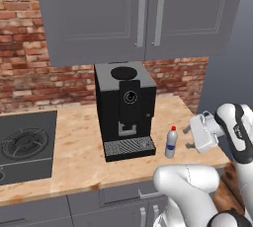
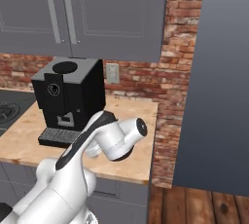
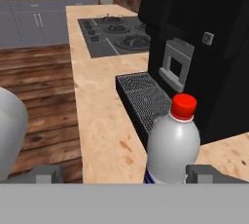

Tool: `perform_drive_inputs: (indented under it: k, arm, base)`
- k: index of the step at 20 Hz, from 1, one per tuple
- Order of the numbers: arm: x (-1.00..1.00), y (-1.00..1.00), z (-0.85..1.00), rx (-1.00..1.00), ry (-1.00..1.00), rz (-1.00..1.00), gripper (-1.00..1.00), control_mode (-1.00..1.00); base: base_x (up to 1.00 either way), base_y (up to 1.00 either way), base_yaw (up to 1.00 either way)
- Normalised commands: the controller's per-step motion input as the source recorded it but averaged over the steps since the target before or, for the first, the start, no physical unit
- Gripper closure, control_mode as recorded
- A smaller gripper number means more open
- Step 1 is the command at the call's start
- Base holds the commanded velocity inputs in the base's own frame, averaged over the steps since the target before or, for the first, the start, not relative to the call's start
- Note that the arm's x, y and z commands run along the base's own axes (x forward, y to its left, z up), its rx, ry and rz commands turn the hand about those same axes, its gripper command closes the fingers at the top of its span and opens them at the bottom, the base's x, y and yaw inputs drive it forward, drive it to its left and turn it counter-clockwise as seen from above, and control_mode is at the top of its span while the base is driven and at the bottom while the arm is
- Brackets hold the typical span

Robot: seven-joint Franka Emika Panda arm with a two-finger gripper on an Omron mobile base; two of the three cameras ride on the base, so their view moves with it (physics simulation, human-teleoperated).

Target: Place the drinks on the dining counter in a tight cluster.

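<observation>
Small whitish red-capped bottle point(image 1: 171, 143) standing upright on wooden counter point(image 1: 79, 157), centre right of left base view, just right of drip tray of black coffee machine point(image 1: 124, 108), apart from it. In hand view, same bottle point(image 3: 173, 145) at lower centre, close to camera, coffee machine point(image 3: 199, 47) filling upper right, its grille tray just behind and left of bottle.

Arm rising from lower right of left base view: white elbow bulge at bottom centre, forearm climbing right edge, wrist bent over so hand points left, roughly level. Gripper point(image 1: 188, 137) at right centre of frame, facing bottle from its right, near but not touching. Two dark fingers point(image 1: 187, 130) spread one above the other in that view; jaws wide, holding nothing. In hand view, fingertips point(image 3: 202, 172) low at either side of frame, bottle standing between their lines, nearer the right one.

In right base view, arm crossing from lower left toward centre, wrist joint round and white at mid frame, covering counter point(image 2: 131, 162) in front of coffee machine point(image 2: 68, 99).

Stove point(image 1: 24, 144) set in counter at left of left base view. Grey cabinets point(image 1: 138, 14) across top, brick wall point(image 1: 29, 68) behind.
</observation>
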Motion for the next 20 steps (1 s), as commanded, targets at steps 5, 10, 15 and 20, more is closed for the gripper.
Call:
perform_drive_inputs:
  k: [5,10,15,20]
  arm:
    - [0.2,0.0,0.0,0.0,0.03,0.0,-1.0,-1.0]
    - [0.13,-0.01,0.0,0.01,0.01,-0.01,-1.0,-1.0]
    - [0.15,-0.04,0.0,0.0,0.02,0.0,-1.0,-1.0]
    - [0.26,0.0,-0.2,0.0,0.04,0.0,-1.0,-1.0]
  base:
    - [0.0,0.0,0.0]
    - [0.0,0.0,0.0]
    - [0.0,0.0,0.0]
    - [0.0,0.0,0.0]
